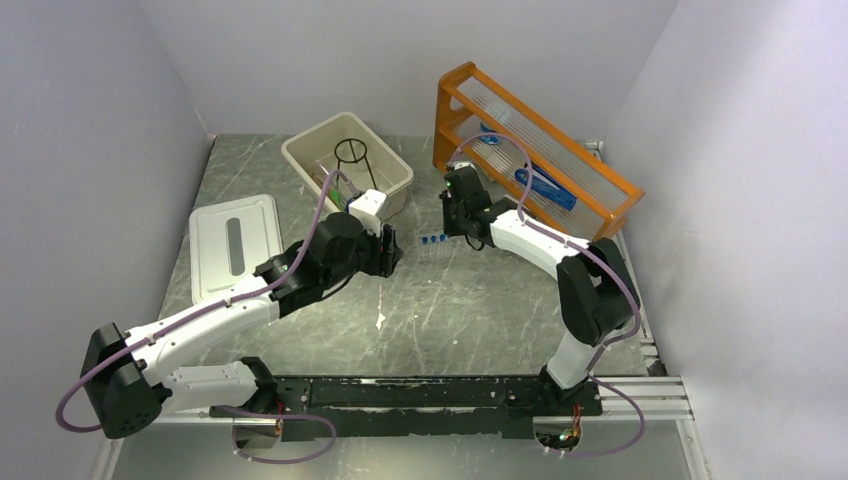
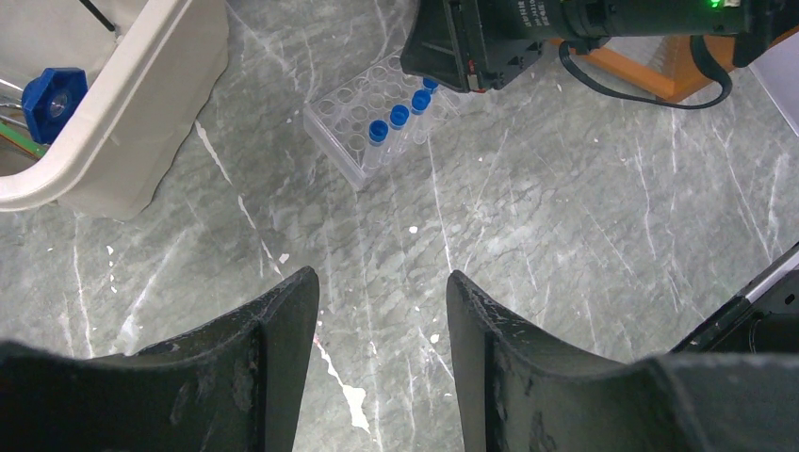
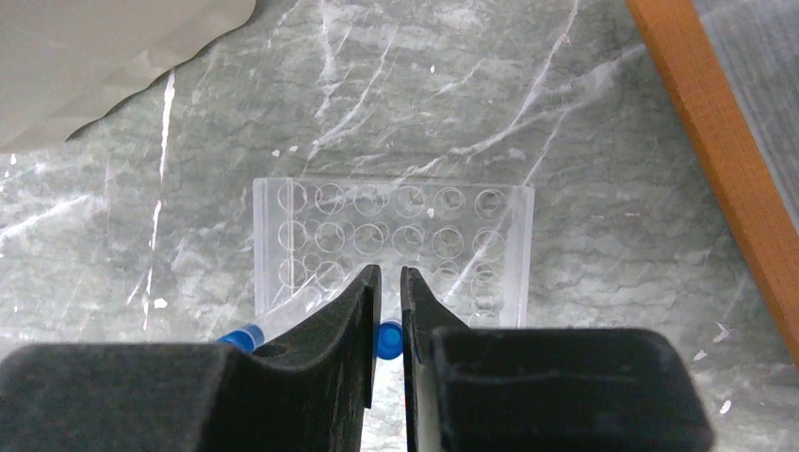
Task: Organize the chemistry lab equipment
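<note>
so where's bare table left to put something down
Widest bare patch: the table between the clear tube rack and the arm bases, right of the left hand. A smaller one behind the lid, left of the white bin. Crowded: from bin to orange shelf rack, where the right hand grips a test tube.

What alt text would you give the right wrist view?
The right hand, its black fingers nearly together, pinches a blue-capped test tube over the near edge of a clear tube rack whose visible holes are empty. A second blue-capped tube leans beside the left finger, on a grey marbled table with an orange shelf edge at right.
</note>
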You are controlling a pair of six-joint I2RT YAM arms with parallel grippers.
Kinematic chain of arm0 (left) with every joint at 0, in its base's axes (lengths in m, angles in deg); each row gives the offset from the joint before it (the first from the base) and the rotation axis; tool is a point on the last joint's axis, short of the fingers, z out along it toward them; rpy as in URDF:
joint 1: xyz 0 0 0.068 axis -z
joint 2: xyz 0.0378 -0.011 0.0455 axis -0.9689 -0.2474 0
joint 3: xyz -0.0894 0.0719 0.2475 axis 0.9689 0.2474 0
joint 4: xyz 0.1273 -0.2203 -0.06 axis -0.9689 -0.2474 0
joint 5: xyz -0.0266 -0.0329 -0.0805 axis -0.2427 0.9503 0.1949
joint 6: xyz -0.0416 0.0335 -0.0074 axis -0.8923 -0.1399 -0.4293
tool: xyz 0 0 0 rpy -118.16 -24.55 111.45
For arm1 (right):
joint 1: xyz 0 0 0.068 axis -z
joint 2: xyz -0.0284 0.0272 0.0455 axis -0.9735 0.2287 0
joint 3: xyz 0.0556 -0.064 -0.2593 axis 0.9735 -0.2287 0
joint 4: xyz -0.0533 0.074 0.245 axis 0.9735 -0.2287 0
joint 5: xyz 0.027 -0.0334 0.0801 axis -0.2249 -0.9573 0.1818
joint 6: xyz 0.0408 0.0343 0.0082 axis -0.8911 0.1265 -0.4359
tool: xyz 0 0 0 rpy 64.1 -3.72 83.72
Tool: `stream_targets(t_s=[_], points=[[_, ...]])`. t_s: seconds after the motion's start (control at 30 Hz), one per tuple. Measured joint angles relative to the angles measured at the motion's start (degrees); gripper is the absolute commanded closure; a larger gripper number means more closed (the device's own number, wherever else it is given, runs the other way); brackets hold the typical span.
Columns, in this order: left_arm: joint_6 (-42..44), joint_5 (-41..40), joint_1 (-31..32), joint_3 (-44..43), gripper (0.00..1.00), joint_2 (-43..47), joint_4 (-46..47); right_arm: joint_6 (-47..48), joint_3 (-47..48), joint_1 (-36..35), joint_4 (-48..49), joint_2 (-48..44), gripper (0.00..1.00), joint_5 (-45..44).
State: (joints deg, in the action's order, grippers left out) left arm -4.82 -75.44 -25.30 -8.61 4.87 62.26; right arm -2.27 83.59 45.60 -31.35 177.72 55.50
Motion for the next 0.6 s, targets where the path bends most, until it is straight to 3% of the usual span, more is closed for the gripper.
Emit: stream_targets(t_s=[0.6], points=[[-0.24, 0.0, 0.0, 0.02, 0.43, 0.0, -0.02, 0.37, -0.04, 0.02, -3.32, -2.34, 0.82, 2.91]])
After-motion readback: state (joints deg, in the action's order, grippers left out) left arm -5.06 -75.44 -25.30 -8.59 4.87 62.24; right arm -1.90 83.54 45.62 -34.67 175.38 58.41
